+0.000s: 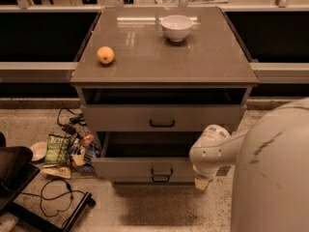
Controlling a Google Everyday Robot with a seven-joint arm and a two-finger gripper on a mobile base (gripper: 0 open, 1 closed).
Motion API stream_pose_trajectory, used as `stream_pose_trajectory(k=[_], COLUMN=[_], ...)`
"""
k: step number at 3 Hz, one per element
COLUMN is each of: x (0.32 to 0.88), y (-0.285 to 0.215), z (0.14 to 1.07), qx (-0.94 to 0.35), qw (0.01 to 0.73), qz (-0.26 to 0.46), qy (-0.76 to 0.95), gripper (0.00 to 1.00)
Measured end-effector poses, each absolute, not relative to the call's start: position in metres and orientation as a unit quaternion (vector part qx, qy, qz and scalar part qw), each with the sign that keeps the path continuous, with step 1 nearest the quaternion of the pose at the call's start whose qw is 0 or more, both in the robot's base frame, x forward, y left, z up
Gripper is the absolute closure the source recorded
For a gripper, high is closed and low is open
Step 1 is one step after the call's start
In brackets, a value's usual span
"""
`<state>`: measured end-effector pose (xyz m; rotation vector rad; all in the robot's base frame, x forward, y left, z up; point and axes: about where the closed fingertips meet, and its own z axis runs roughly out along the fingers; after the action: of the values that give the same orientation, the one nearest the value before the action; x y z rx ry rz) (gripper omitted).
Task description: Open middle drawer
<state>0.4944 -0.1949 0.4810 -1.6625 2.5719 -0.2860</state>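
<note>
Drawers fill the grey cabinet's front. The middle drawer, a wide flat grey front with a small black handle, stands pulled out past the taller-fronted grey top drawer above it, and its inside lies in shadow. The end effector sits at the low tip of the white jointed robot arm, just beside the right end of the middle drawer's front. Whether it touches the front cannot be told, but it is open. On the glossy grey-brown worktop, a round white bowl shows a plain white inside. A small orange fruit rests well apart from it. Crumpled packets and black cables lie on the speckled floor.
</note>
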Motion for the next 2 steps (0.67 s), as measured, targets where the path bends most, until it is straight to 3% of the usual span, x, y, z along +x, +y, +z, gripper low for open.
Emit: stream_pose_trajectory(k=[2], x=[0.554], y=[-0.185], z=[0.476], qx=[-0.601], qw=[0.110], qz=[-0.070], qy=[0.789], gripper=[0.00])
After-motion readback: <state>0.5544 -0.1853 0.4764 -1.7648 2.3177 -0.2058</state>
